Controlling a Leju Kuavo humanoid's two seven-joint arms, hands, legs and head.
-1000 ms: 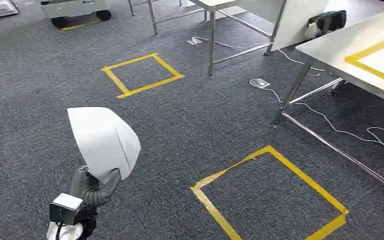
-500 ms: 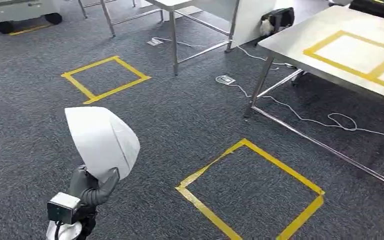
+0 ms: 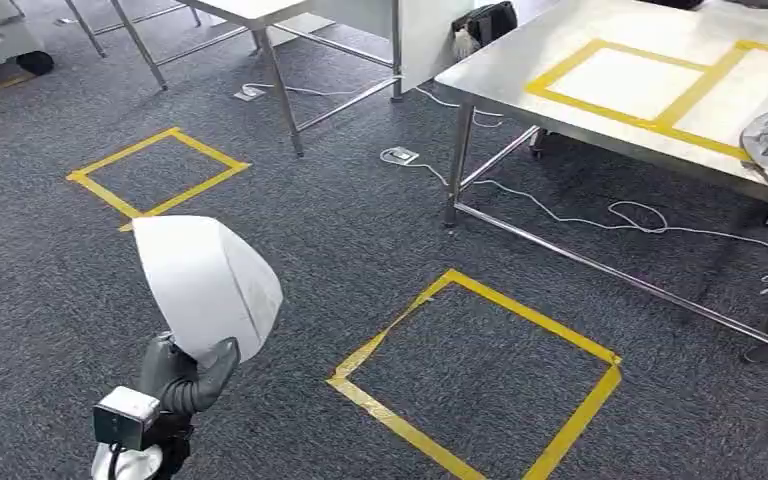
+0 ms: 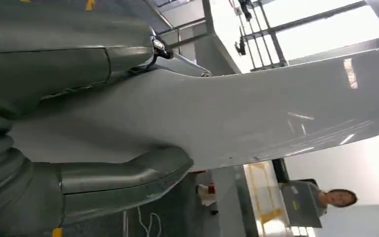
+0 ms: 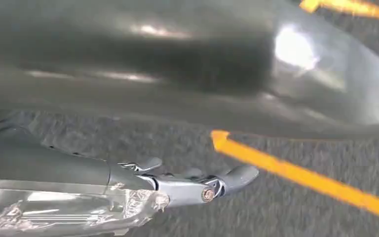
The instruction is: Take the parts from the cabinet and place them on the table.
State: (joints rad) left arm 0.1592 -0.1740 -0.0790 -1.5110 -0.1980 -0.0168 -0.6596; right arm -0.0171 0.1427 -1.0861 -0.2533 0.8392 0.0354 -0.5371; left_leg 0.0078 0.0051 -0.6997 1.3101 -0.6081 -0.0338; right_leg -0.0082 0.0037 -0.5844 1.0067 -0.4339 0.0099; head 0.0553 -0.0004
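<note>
No readable writing. Left hand (image 3: pixel 185 375) grips white curved part (image 3: pixel 205 285), held above carpet. Right hand (image 5: pixel 177 185) is empty. Worktop (image 3: pixel 520 65) ahead right, yellow tape square (image 3: pixel 480 375) on floor between.

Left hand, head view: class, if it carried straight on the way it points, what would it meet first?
Nothing new, probably: the left hand points upward and already grips the white part. Beyond that the way looks free, though depth is unclear.

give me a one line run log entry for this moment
phase: carrying part toward table | left hand: grips white part | right hand: empty | table: ahead right, yellow tape squares
</note>
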